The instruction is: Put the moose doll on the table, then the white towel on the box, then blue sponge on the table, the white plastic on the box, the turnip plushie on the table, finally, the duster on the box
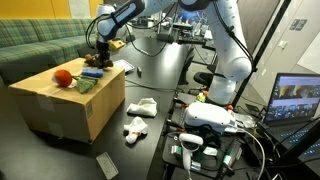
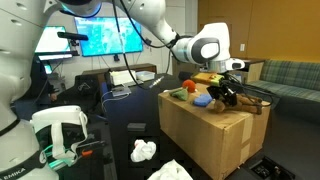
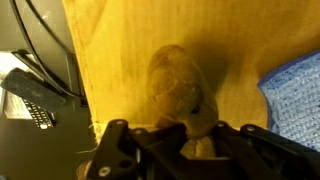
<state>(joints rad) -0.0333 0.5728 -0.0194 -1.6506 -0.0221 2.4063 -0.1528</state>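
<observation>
In an exterior view the gripper (image 1: 100, 57) points down at the box's (image 1: 60, 108) far corner. In an exterior view the arm (image 2: 160, 30) slopes down, wrist bent. The wrist view shows the moose doll (image 3: 180, 88) on the box, fingers clamped on it.

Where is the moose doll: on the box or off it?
On the box. In the wrist view the moose doll lies on cardboard, its lower end between the fingers of the claw.
</observation>
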